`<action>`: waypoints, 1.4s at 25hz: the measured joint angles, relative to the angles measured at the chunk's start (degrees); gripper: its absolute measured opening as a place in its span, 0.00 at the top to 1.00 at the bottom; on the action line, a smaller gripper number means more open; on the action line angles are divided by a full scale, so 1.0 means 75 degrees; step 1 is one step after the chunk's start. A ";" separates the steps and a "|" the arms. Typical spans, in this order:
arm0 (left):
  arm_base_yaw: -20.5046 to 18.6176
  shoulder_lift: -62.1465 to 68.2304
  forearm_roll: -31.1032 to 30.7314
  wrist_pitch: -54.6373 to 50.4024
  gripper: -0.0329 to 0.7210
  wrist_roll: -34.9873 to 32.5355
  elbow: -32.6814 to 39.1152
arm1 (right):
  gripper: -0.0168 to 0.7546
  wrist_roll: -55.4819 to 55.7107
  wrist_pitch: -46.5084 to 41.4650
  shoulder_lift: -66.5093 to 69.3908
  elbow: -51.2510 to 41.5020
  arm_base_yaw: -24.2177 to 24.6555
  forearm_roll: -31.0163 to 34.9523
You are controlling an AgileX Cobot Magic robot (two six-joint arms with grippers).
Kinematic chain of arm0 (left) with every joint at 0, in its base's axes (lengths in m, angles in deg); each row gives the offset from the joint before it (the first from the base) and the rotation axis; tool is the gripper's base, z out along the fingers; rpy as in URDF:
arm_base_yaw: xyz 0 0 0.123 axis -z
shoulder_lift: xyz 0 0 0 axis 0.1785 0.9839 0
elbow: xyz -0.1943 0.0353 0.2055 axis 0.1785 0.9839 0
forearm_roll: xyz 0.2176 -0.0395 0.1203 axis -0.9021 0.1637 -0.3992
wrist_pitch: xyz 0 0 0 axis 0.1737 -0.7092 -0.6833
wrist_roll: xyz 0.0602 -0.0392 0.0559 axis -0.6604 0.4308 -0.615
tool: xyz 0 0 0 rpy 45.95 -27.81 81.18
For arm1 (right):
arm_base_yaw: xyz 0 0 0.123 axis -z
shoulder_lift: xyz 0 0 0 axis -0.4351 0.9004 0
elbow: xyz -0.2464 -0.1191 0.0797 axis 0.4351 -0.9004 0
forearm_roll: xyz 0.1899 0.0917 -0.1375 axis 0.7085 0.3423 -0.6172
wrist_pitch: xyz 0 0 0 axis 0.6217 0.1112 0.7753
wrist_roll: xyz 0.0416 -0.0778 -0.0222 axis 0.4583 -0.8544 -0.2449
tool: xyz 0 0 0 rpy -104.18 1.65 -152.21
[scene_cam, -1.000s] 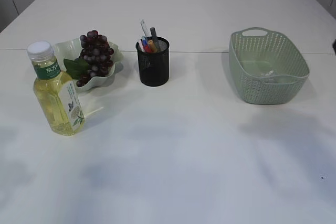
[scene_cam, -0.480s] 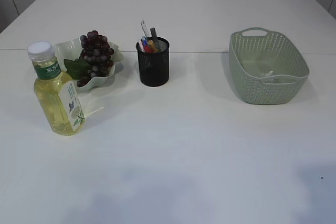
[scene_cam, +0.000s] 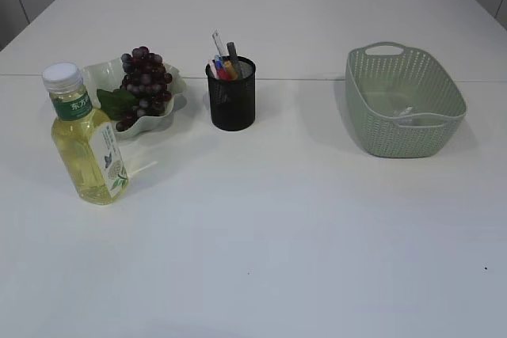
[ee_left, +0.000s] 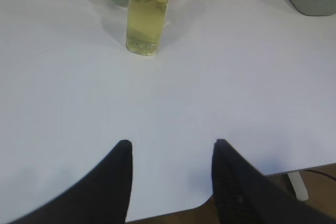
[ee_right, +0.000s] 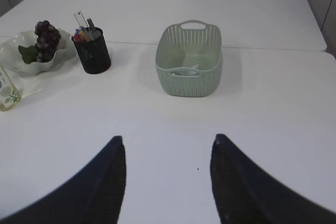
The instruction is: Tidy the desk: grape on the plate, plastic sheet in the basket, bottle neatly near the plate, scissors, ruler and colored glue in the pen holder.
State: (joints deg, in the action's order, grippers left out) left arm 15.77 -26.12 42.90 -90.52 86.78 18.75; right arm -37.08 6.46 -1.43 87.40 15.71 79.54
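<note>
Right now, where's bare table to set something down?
Free: the front table below the bottle, and the gap between pen holder and basket. Crowded: back left, where the bottle, plate and holder cluster.

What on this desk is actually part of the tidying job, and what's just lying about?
Part of the job:
grapes on the plate
bottle beside the plate
pen holder with stationery standing in it
basket, something pale lying inside

Just lying about:
nothing else shows on the white table
</note>
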 joint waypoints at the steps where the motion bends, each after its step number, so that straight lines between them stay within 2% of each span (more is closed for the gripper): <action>1: 0.0000 -0.0170 -0.0033 -0.0061 0.48 0.0000 0.0082 | 0.44 0.0000 0.0000 -0.0193 0.0000 0.0000 0.0000; 8: 0.0000 -0.1294 -0.0152 -0.0645 0.48 0.0000 0.0722 | 0.45 0.0000 -0.0024 -0.1048 -0.0243 0.0000 -0.0044; 20: 0.0000 -0.1542 -0.0700 -0.0299 0.48 0.0000 0.0834 | 0.45 0.0005 -0.0054 -0.1112 -0.2742 0.0000 -0.0343; 27: 0.0000 -0.1542 -0.0630 0.0052 0.48 -0.0033 0.0983 | 0.45 0.0005 0.0806 -0.1112 -0.3096 0.0000 -0.0450; 35: 0.0000 -0.1542 -0.0152 0.0235 0.47 -0.0629 0.1048 | 0.45 -0.0059 0.0856 -0.1112 -0.3205 0.0000 -0.0487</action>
State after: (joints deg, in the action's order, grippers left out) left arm 15.77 -37.68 41.76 -88.76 82.07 26.62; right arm -37.52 12.88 -9.77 63.37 15.71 75.89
